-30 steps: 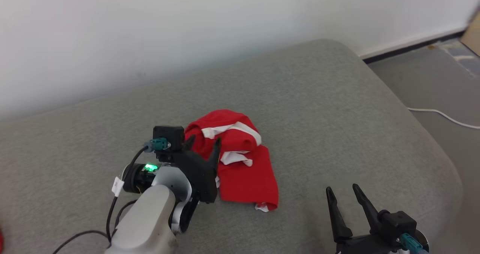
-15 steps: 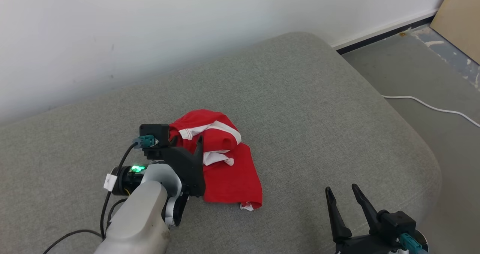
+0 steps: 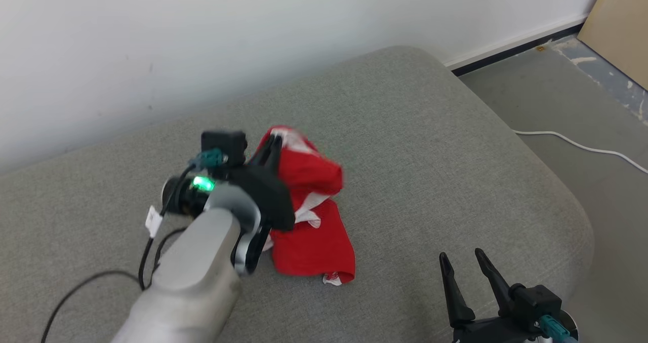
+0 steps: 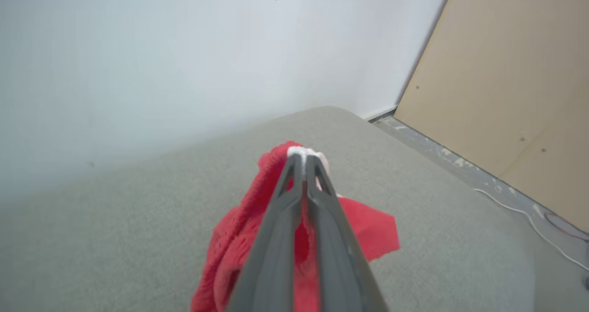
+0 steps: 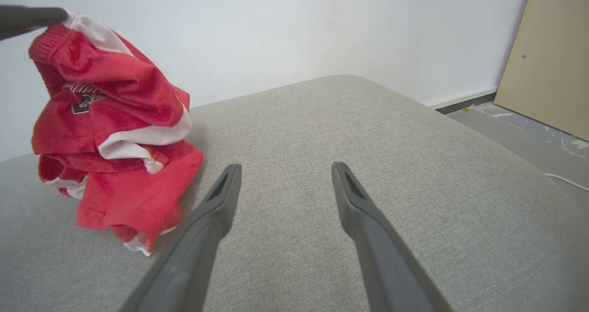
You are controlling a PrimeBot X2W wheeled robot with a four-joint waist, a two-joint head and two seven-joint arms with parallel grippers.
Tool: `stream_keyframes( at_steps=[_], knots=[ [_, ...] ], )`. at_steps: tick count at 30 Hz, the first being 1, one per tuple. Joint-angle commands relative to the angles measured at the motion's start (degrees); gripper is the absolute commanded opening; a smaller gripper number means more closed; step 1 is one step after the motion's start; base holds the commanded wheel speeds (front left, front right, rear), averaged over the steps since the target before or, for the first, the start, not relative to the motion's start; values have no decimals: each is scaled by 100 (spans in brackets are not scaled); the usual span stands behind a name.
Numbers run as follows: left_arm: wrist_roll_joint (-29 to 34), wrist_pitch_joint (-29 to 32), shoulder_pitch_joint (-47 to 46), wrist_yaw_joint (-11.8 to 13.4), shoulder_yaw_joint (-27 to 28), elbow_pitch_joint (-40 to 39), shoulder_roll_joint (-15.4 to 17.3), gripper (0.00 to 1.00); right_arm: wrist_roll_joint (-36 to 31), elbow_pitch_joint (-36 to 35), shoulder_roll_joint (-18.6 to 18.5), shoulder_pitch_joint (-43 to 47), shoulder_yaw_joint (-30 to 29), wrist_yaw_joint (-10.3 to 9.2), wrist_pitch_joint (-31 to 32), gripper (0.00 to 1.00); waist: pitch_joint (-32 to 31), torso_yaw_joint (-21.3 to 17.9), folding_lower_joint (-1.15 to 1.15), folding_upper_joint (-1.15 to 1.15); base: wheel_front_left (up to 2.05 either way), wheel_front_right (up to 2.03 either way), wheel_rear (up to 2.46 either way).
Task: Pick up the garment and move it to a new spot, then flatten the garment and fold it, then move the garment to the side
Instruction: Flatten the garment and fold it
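Red garment (image 3: 309,216) hangs from the left claw (image 3: 275,140), clamped on its white trim; right claw (image 3: 461,255), at 5 o'clock, stands apart.

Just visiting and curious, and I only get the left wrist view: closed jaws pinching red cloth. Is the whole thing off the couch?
Observer: No. The red jersey hangs from its white-trimmed edge, but its lower folds rest on the grey sofa cushion.
Visitor: Is the other arm helping?
Observer: No. The right jaws stand open and empty, apart from the jersey.
Visitor: Any print on it?
Observer: A small dark-outlined print, too crumpled to read.
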Motion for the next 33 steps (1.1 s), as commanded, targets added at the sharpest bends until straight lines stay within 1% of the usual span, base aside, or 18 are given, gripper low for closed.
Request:
stream_keyframes(
  at_steps=[1, 4, 7, 9, 11, 13, 15, 18, 20, 23, 27, 30, 33],
  knots=[
    [-75, -93, -201, -51, -59, -102, 9, 0, -44, 1, -6, -13, -19, -14, -5, 100, -2, 7, -1, -1, 0, 0, 0],
    [-116, -346, -596, -135, -308, -390, 4, 0, -36, 10, -6, -9, -41, -14, -5, 100, -14, 25, -1, -1, 0, 0, 0],
    [-226, -620, -1002, -154, -524, -769, 8, 0, -8, 16, -6, -29, -29, -14, -5, 100, -25, 47, -1, -1, 0, 0, 0],
    [-359, -769, -1240, -152, -631, -1053, 6, 0, 16, 13, -6, -30, -22, -14, -5, 100, -31, 72, -1, -1, 0, 0, 0],
    [-497, -881, -1418, -99, -679, -1351, 9, 0, 28, 6, -6, -16, -36, -14, -5, 100, -27, 120, -1, -1, 0, 0, 0],
    [-557, -927, -1415, -52, -723, -1590, 12, 0, 38, -2, -5, 20, -64, -14, -4, 100, -18, 200, -1, -1, 0, 0, 0],
    [-607, -949, -1201, 16, -757, -1690, 18, 0, 40, -16, -6, 58, -108, -14, -5, 100, 2, 320, -1, -1, 0, 0, 0],
    [-629, -957, -677, 93, -773, -1575, 69, 0, 42, -41, -6, 90, -153, -14, -4, 100, 56, 557, -1, -1, 0, 0, 0],
    [-671, -959, -270, 77, -811, -1493, 156, 0, 41, -62, -5, 96, -191, -14, -5, 100, 99, 739, -1, -1, 0, 0, 0],
    [-761, -910, 403, 75, -915, -1376, 347, 0, 32, -84, -7, 106, -243, -14, -5, 100, 164, 1052, -1, -1, 0, 0, 0],
    [-842, -766, 1128, 176, -1009, -1362, 658, 0, 22, -98, -6, 104, -281, -14, -5, 100, 193, 1455, -1, -1, 0, 0, 0],
    [-909, -742, 1526, 326, -941, -1391, 866, 0, 50, -88, -6, 73, -215, -14, -5, 100, 204, 1694, -1, -1, 0, 0, 0],
    [-947, -797, 1774, 469, -878, -1375, 972, 0, 67, -75, -7, 63, -185, -14, -5, 100, 193, 1877, -1, -1, 0, 0, 0]
  ],
)
